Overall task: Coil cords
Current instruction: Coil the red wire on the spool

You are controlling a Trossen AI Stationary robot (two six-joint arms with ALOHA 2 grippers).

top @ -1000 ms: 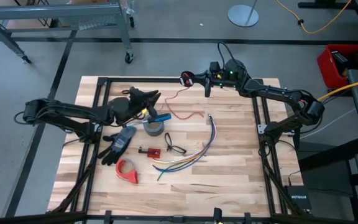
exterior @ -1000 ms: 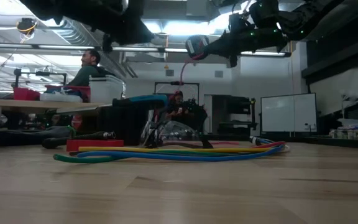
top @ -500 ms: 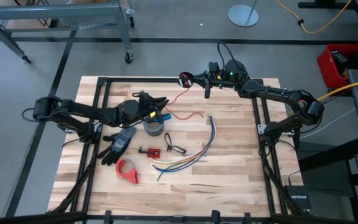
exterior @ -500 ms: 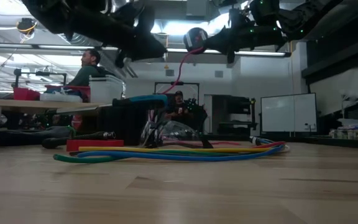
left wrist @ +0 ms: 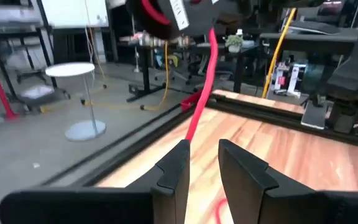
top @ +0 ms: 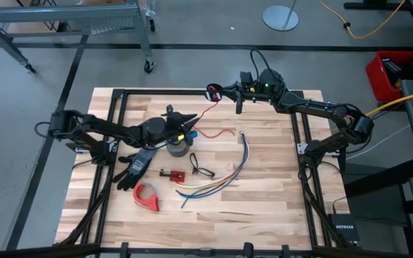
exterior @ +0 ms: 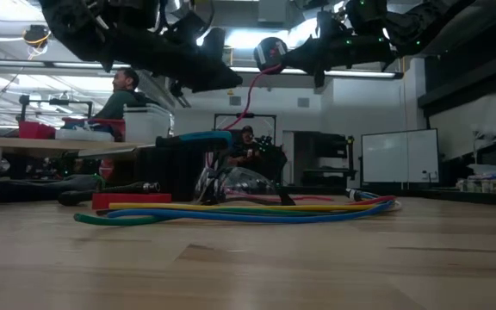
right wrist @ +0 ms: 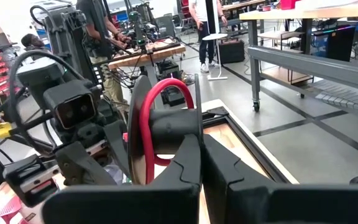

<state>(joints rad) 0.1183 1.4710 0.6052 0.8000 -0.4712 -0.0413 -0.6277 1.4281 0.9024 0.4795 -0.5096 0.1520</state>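
With the right gripper point(top: 216, 92) clamped on the red coil point(top: 214, 92) at upper centre, the parted left gripper point(top: 189, 130) should pinch the slack cord point(top: 203, 112) gently

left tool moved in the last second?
Yes. In the high view the left tool has advanced toward the right side of the table, now above the grey tape roll, nearer the red wire.

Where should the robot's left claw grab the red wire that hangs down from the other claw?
Probably on the bare slanting stretch of the red wire just ahead of the left gripper, below the coil held up by the right gripper. That stretch hangs free in the air, so open fingers can come straight forward and close around it from both sides.
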